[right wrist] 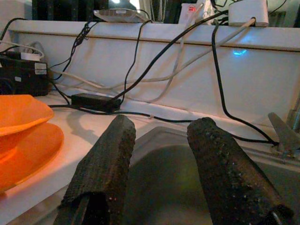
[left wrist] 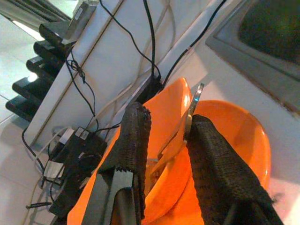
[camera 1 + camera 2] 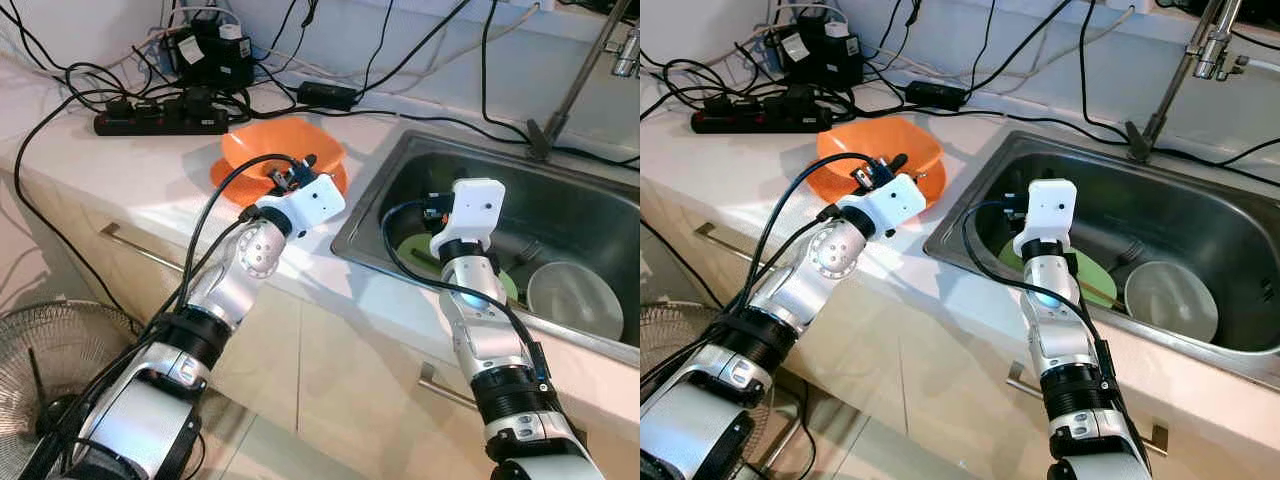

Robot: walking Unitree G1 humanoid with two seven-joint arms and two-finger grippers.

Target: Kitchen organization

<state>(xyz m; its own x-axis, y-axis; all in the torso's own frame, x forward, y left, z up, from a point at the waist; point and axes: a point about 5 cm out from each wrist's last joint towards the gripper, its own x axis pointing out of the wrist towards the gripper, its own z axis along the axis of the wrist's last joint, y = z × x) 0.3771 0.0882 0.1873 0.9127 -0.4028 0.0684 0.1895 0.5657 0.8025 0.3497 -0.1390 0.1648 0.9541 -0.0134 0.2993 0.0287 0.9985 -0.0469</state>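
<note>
Sink (image 3: 560,215) rim: right gripper (image 1: 159,164) spread above.

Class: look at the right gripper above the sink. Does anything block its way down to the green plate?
Nothing visible does. The right gripper hangs open over the sink, and the green plate lies below it, partly hidden by the arm.

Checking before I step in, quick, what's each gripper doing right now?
Left gripper: open around a metal utensil, over the orange bowl.
Right gripper: open, holding nothing, above the sink.
</note>
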